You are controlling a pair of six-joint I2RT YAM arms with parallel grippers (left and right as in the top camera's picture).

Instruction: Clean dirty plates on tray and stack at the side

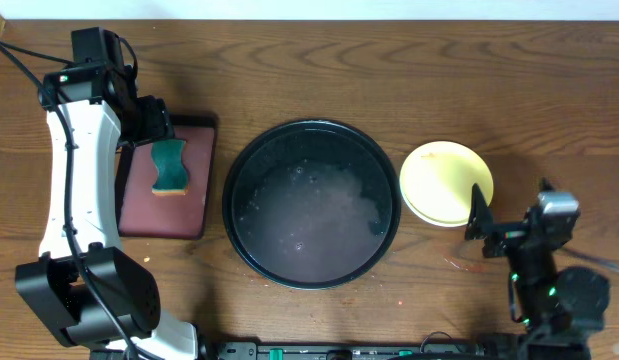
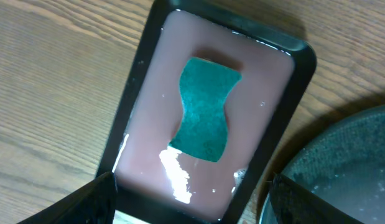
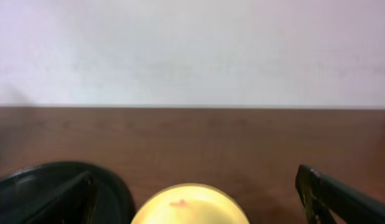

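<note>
— What sits toward the left edge of the table (image 1: 339, 70)?
— A dark red rectangular tray (image 1: 189, 215) with a green sponge (image 1: 170, 166) lying flat in a film of pinkish liquid. The left arm's fingers (image 1: 154, 125) hang over the far end of that tray, spread apart and gripping nothing, and the sponge lies clear of them.

— And mid-table?
— The black round tray (image 1: 229, 200), with foamy water (image 1: 309, 210) pooled inside its rim.

— Where are the plates?
— Just right of the black tray, toward the right edge. The plates (image 1: 447, 180) are stacked with the yellow one on top. A paler rim shows beneath it on the near side, but I cannot tell how many lie under it. A small red smear (image 3: 178, 203) marks the yellow face.

— The other arm?
— The right arm's fingers (image 1: 479, 208) are high above the table, pointing forward. They are apart and empty, and the wrist view shows the yellow plate low between them. They do not touch it.
</note>
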